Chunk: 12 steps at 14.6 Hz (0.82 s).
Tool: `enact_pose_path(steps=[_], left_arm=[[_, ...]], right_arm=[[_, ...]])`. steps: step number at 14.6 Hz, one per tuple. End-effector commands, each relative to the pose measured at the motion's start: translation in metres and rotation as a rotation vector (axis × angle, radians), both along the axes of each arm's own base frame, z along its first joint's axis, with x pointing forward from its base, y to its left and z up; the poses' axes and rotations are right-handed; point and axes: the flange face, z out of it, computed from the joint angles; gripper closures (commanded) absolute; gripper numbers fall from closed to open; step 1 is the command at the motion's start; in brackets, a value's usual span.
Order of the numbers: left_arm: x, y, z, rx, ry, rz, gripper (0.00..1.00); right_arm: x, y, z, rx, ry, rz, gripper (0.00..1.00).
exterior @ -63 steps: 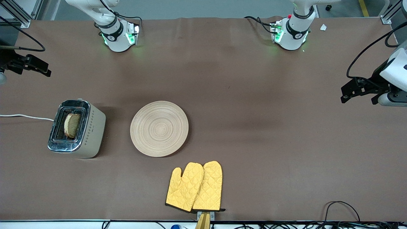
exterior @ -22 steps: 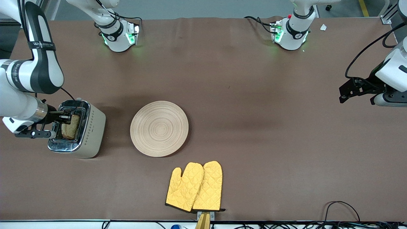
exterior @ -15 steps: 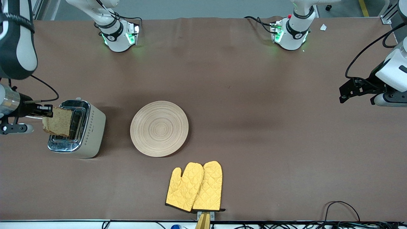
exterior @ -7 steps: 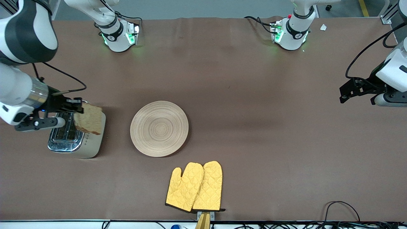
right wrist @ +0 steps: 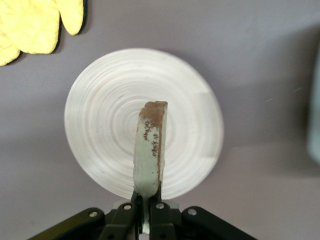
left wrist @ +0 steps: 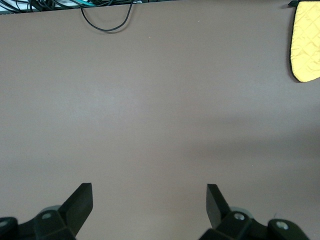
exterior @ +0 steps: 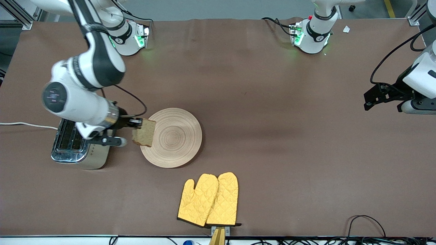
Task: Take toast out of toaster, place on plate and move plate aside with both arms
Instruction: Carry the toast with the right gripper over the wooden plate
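Note:
My right gripper (exterior: pixel 135 123) is shut on the toast (exterior: pixel 144 132), a brown speckled slice held on edge in the air over the rim of the plate (exterior: pixel 177 139) at the toaster's side. In the right wrist view the toast (right wrist: pixel 148 155) stands edge-on between my fingers (right wrist: pixel 147 210) above the round light-wood plate (right wrist: pixel 100 110). My left gripper (exterior: pixel 371 98) is open and empty, waiting over bare table at the left arm's end; its fingertips (left wrist: pixel 82 197) stand wide apart over the brown mat.
A silver toaster (exterior: pixel 80 148) with empty slots stands beside the plate toward the right arm's end, its white cord running off the table. Two yellow oven mitts (exterior: pixel 209 200) lie nearer the front camera than the plate; they also show in the right wrist view (right wrist: pixel 35 22).
My right gripper took the toast out of the toaster, lifted it and carried it sideways to the plate's rim. The left arm has not moved.

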Motion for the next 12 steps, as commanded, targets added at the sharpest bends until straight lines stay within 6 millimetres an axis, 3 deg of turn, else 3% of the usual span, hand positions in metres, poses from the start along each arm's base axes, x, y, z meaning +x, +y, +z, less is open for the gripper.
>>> enact_pose_path(steps=[1,7,12], left_arm=[[-0.001,0.002,0.002,0.020,-0.006,-0.004,0.00],[-0.001,0.001,0.002,0.020,-0.006,-0.005,0.00],[-0.002,0.002,0.002,0.019,-0.006,-0.005,0.00]], right_arm=[[-0.003,0.011,-0.019,0.018,0.023,-0.084,1.00],[-0.009,0.037,-0.062,0.018,-0.027,-0.086,1.00],[-0.013,0.050,-0.075,0.044,-0.011,-0.093,1.00]])
